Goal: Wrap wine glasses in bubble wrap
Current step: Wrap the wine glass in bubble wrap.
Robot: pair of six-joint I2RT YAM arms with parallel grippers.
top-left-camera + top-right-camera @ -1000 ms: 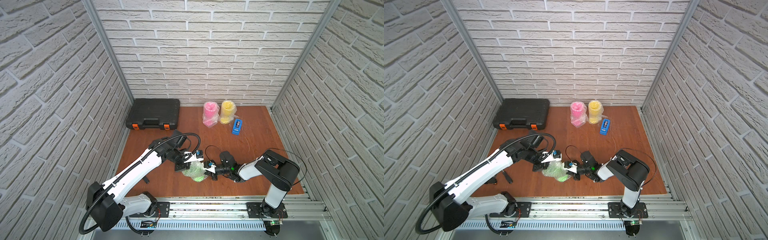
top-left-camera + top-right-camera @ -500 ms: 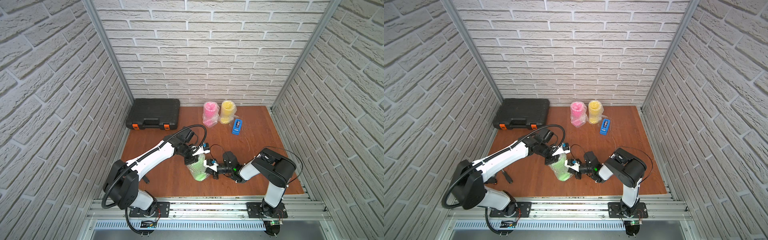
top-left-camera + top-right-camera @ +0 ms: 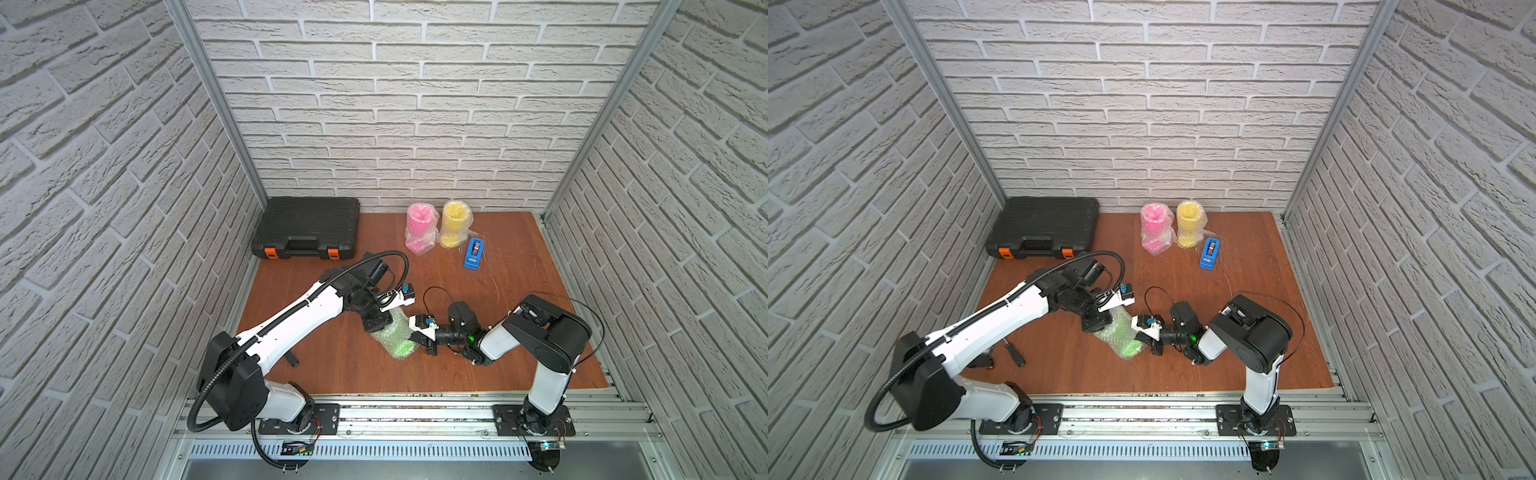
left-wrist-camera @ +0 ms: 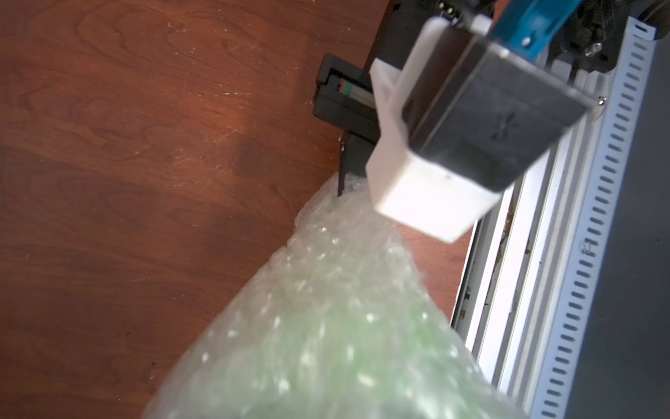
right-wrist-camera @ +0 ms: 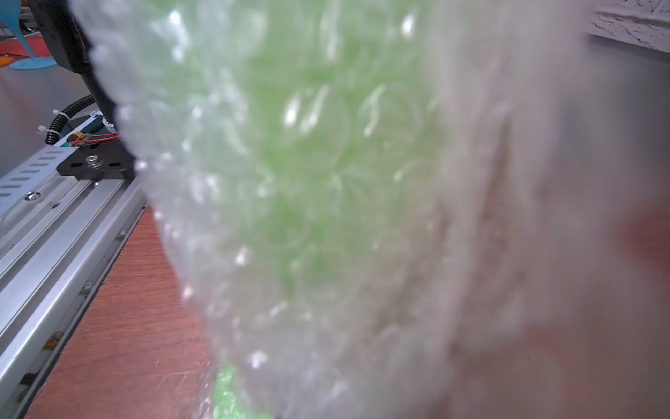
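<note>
Pinching the gathered end of the wrap, the right gripper has its jaws together on the film. In the left wrist view one of its black fingers meets the twisted tip. This hold probably keeps the sheet from unrolling while the far end is dealt with.

The left gripper sits over that far end. Its jaws are hidden under the wrist from above and are out of its own camera's view, so whether they are apart or clamped cannot be told.

Between the two grippers lies the green goblet, on its side and fully sheathed, near the front middle of the table. Whether it rests on the wood or hangs just clear is unclear. Bare green shows only at one open edge in the right wrist view.

Against the back wall, the pink goblet and yellow goblet stand upright side by side, each already wrapped and apparently parked clear of the work. The dispenser lies just beside the yellow one, within reach for sealing. The case lies closed in the back corner, well apart.
</note>
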